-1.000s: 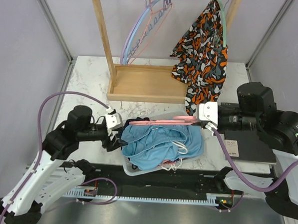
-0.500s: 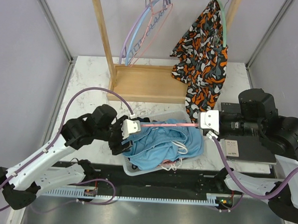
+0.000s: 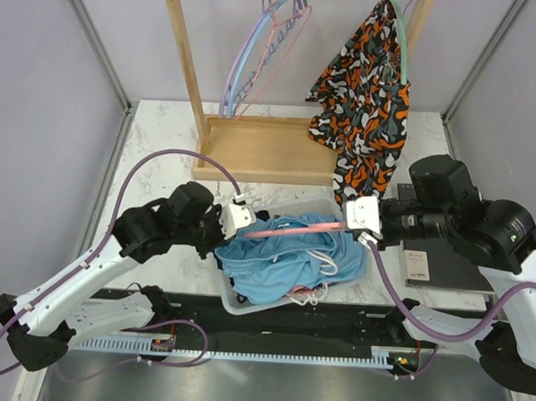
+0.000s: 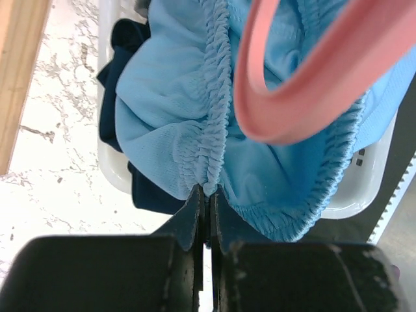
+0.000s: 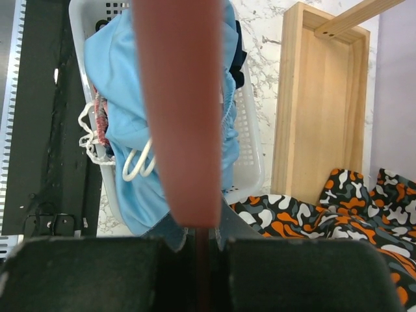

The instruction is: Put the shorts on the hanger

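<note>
The light blue shorts lie heaped in a white basket, their white drawstring showing near the front. My left gripper is at their left edge, shut on the gathered waistband of the shorts. The pink hanger is in the air above the shorts, held at its right end by my right gripper. In the right wrist view the hanger runs out from the shut gripper over the shorts. In the left wrist view, the hanger curves just above the waistband.
A wooden rack stands behind the basket, with lilac and blue hangers and an orange-black-white garment on a mint-green hanger. Dark navy clothing lies under the shorts. A black plate sits at the right.
My left gripper has moved down a little and shut on the shorts' waistband. My right gripper has kept the hanger over the shorts.
</note>
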Motion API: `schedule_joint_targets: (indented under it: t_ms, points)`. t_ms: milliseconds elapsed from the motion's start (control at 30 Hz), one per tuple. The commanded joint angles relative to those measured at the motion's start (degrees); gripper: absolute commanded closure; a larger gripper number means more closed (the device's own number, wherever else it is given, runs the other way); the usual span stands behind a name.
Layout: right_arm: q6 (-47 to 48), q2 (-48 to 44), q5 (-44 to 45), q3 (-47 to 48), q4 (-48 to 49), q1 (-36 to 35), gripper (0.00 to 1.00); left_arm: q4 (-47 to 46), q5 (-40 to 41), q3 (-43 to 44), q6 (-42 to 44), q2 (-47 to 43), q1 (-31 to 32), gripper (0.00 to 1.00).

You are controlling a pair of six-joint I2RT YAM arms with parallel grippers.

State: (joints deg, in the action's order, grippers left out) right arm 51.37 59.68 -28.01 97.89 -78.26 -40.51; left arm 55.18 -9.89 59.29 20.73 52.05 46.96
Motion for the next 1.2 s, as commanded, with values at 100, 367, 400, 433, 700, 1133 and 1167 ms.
schedule_joint_targets:
  t_ms: [100,367,400,433,700,1133,1167]
  points:
    - [-0.9,-0.3,-2.0,0.1,-5.3,-0.9,1.00,-1.1,1.7,5.7,-2.9,0.2,0.1,0.98]
    - [-0.7,4.6,-0.7,1.2,-5.1,-1.3,1.00,2.7,2.6,15.2,-5.1,4.9,0.1,0.98]
    - [-1.5,7.1,-0.1,2.7,-5.2,-1.3,1.00,3.4,2.5,16.0,-5.4,5.3,0.1,0.98]
    - [-2.4,8.2,0.5,3.6,-5.0,-1.3,1.00,3.7,2.3,16.8,-6.1,6.1,0.1,0.98]
    - [-19.5,9.4,1.3,2.5,7.8,-1.4,1.00,4.3,4.7,21.5,-10.3,6.4,-0.3,0.98]
    - [-28.3,9.5,-5.4,-4.5,23.2,-5.3,1.00,2.0,-4.1,25.5,-15.7,10.0,-1.5,0.98]
    - [-28.4,9.5,-4.9,-5.1,24.5,-5.7,1.00,1.7,-4.6,25.7,-16.2,10.2,-1.5,0.98]
